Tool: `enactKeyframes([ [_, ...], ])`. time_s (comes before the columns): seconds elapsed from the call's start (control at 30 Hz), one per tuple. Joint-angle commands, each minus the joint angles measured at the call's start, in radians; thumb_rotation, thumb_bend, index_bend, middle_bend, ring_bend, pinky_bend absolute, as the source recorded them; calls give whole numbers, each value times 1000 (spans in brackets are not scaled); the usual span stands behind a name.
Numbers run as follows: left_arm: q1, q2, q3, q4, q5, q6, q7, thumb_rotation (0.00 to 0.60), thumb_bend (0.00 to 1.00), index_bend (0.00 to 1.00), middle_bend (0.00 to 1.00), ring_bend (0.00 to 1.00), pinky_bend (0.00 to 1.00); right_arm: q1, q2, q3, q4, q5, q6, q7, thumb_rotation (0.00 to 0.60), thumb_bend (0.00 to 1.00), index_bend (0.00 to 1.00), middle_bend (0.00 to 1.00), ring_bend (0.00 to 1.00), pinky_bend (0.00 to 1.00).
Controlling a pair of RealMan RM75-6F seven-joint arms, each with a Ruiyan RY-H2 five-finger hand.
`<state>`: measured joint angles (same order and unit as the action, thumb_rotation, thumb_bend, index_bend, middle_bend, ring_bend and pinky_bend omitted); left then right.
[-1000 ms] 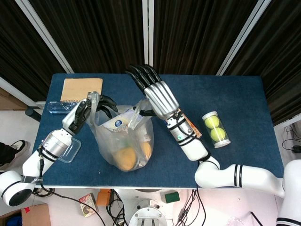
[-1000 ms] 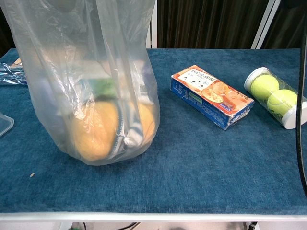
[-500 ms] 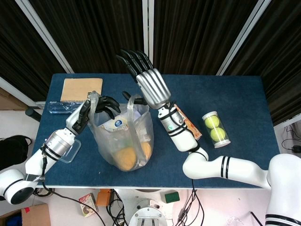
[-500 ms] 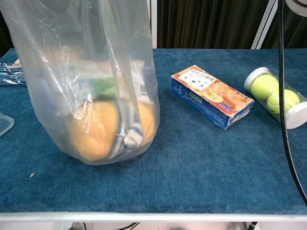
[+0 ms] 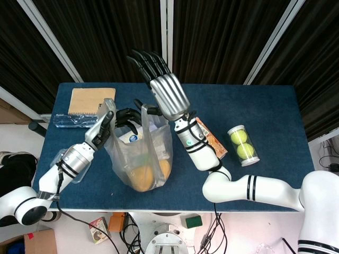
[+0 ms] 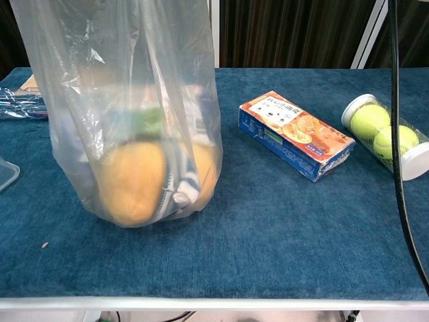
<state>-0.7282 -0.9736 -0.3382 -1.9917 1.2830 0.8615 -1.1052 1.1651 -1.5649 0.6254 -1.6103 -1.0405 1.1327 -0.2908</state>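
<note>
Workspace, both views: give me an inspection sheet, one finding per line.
Surface: blue cloth-covered table, bare at the front.
Job's things: clear plastic bag standing upright, yellow-orange fruit in its bottom.
Clutter: orange and blue carton; tube of tennis balls; brown notebook; plastic bottle; clear container at the left edge.
Hands: left hand grips the bag's left handle; right hand has its thumb at the right handle, other fingers spread.
Cables: black cable hanging at the right of the chest view.
Surroundings: dark curtains, white frame bars.
</note>
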Motion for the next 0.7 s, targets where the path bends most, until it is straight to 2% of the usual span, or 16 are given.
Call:
enactKeyframes([
  [0.03,-10,-11,-11,-7,-7,-13,-7,0,0,369,411,335,464,17,-1,-3,3,13,6,-27,600,289,0,0,0,0],
  [0.5,-48,-49,-70,-8,-66,-57,-22,0,0,365,380,324,440,86,-19,8,25,69,29,-97,600,289,0,0,0,0],
  [0.7,-33,-30,-82,-40,-12,-90,-105,2,0,366,383,324,439,106,-24,15,53,104,34,-115,600,291,0,0,0,0],
])
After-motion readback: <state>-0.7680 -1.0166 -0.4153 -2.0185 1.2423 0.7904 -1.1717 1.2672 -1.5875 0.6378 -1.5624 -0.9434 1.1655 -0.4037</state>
